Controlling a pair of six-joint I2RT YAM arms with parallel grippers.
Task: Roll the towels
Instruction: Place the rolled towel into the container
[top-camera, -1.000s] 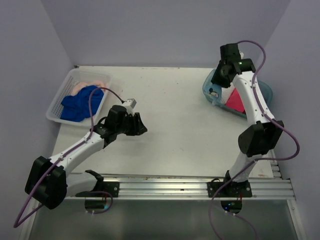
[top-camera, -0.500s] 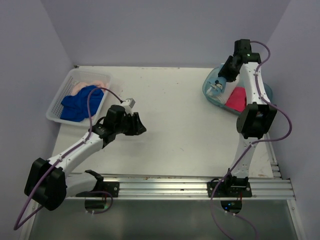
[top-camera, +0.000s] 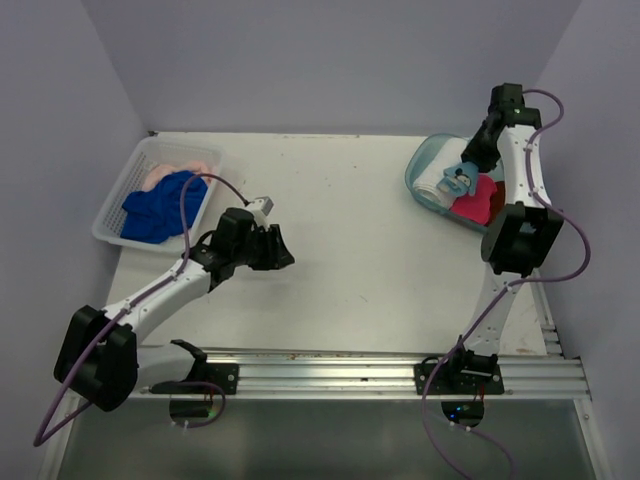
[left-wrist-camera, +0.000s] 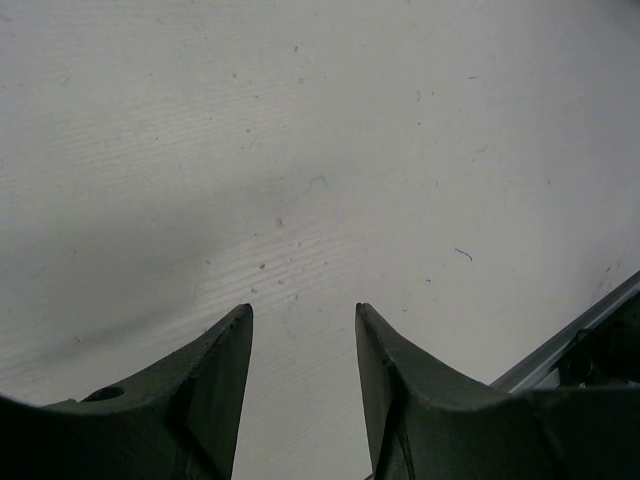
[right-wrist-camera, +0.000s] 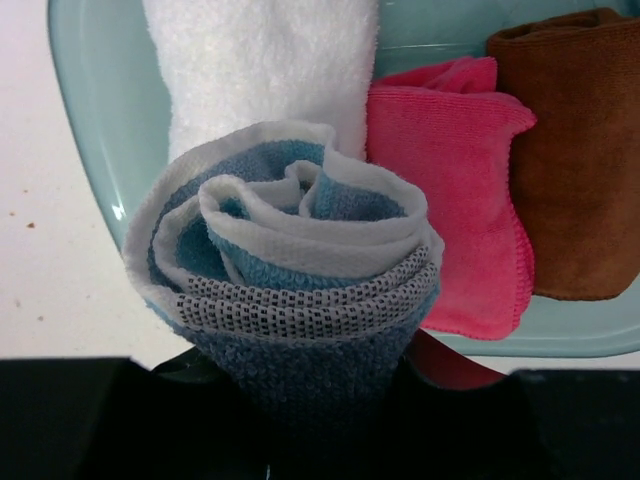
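- The right claw (top-camera: 468, 168) is clenched on a rolled light-blue towel (right-wrist-camera: 290, 270), grasping it at the upper end of the roll. The spiral end faces the wrist camera, so the roll's long axis runs straight out along the claw.
- That roll hangs over the teal tub (right-wrist-camera: 80, 120), at the far right of the table (left-wrist-camera: 300, 120).
- Three rolls lie side by side in the tub: a white towel (right-wrist-camera: 265, 60), a pink towel (right-wrist-camera: 455, 200) and a brown towel (right-wrist-camera: 570, 150). Their long axes run away from the claw, roughly across the held roll.
- From the wrist, the held roll sits in front of the seam between white and pink. Whether it touches either, I cannot tell.
- The move in hand looks like setting this roll down among the others. It turns on bringing the axis parallel to theirs and finding room beside the white one.
- The left claw (left-wrist-camera: 302, 312) is released and empty, low over bare table.
- A royal blue towel (top-camera: 160, 205) and a peach towel (top-camera: 165, 172) lie unrolled in the white basket (top-camera: 112, 205), to the far left of the left claw. The left arm is plainly the nearer one for those.
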